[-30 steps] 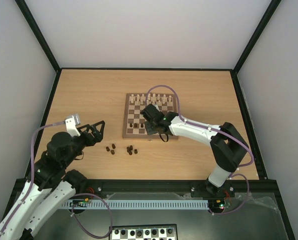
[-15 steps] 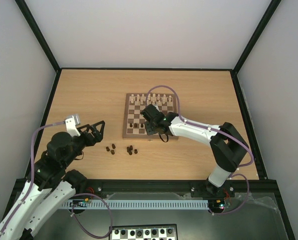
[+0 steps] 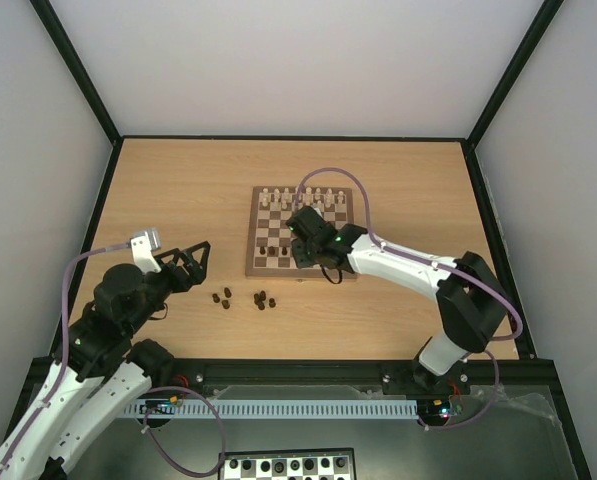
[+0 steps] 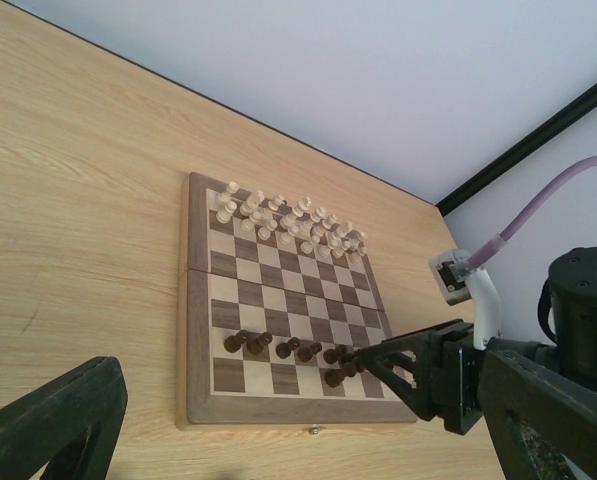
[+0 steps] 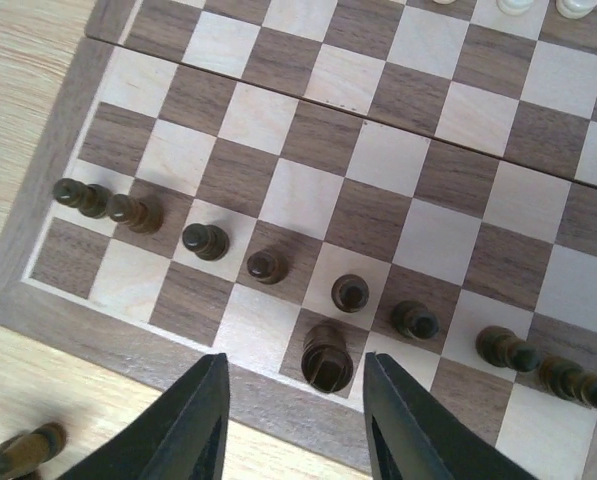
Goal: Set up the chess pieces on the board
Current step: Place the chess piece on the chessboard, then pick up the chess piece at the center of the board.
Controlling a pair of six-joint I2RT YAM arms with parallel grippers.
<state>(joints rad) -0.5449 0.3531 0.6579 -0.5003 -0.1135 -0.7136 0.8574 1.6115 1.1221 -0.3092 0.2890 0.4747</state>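
The board (image 3: 273, 225) sits in the middle of the worktop (image 3: 178, 190). On the far side of the board the cream pieces (image 3: 300, 197) stand in their two rows. On the near side a row of dark pawns (image 5: 266, 265) runs right across the board, one square back from its near edge. One bigger dark piece (image 5: 325, 358) stands alone in the row at the near edge. The right pincer (image 5: 296, 375) hangs just over that piece with its fingers apart, one on each side, and they do not touch it. The left pincer (image 3: 190, 263) is wide apart and holds nothing, off to the left of the board. A small bunch of loose dark pieces (image 3: 262, 299) lies on the worktop near the board's near left corner. So I think the job is a bit more than half done: the pawns are in, and the rest of the near row is not yet filled
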